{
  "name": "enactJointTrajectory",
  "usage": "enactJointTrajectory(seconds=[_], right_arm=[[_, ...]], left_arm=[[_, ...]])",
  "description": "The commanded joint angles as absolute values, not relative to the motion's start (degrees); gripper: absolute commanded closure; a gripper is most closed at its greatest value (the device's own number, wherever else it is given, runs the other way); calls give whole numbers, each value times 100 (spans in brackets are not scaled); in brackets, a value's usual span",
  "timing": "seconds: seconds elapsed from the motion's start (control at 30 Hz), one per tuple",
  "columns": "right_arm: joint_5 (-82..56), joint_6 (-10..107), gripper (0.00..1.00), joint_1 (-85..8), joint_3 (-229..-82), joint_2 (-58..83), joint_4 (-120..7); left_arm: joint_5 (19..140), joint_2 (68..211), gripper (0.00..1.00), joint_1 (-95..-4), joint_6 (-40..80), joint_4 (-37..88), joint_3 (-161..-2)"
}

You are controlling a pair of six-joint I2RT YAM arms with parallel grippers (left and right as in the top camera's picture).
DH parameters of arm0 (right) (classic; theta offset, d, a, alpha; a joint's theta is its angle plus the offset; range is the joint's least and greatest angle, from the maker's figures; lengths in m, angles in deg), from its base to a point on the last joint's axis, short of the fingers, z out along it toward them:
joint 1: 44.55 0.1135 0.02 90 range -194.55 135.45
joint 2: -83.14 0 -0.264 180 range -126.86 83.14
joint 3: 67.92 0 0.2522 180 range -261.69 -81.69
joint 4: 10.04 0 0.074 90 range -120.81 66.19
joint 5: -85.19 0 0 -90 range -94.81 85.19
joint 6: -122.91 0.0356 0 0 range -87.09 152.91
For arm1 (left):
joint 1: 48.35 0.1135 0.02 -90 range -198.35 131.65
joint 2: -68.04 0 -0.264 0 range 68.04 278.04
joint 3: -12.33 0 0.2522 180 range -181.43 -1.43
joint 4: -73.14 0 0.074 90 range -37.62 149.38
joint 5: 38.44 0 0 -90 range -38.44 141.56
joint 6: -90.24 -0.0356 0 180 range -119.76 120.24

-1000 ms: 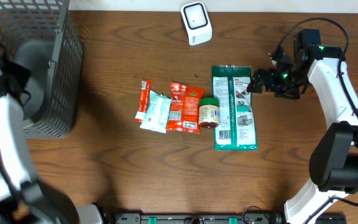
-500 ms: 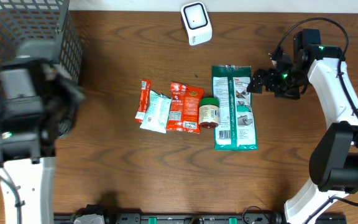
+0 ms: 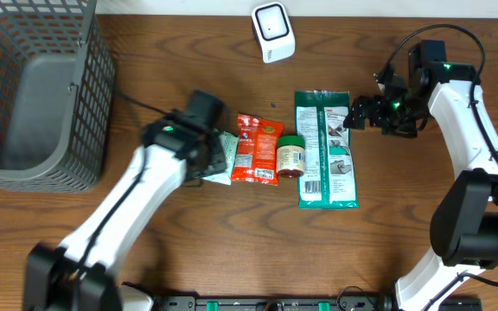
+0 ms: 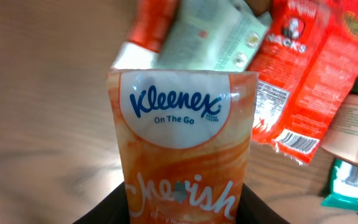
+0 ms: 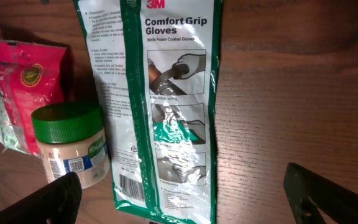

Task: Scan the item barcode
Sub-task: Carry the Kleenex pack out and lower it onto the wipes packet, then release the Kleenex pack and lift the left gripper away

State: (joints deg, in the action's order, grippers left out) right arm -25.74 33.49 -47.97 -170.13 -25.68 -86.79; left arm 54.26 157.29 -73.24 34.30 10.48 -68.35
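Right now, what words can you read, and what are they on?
"Kleenex On The Go": on the tissue pack.
"Cherish": lower on it.
"3M Comfort Grip Gloves": on the glove pack.
"NACKS": on the snack bag, start hidden.
Jar label, small print: too small to read.

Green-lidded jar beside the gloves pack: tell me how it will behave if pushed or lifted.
The jar lies on its side and is round-bodied, so a sideways push would probably roll it against the gloves pack or the red snack pack flanking it. It looks rigid, so a pincer likely won't crush it, though the smooth label may slip.
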Motion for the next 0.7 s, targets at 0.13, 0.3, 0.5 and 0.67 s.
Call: enactJointTrajectory(seconds=[0.13,0.3,0.5,0.67], right_arm=[[-2563,3261,1,-4789,-17083,-2583,-8676],[-2565,3261,1,-4789,-17083,-2583,-8676],[-2565,3261,1,-4789,-17083,-2583,-8676],[-2565,3261,1,-4789,-17083,-2583,-8676]], left_arm=[[5350,16770,59,-7523,3478,1627,-6824],[5352,17019,46,-7507,3474,1839,-6824],[5352,16862,17,-7448,3170,1749,-7014],[5352,16293,16,-7123,2997,1474,-7283]])
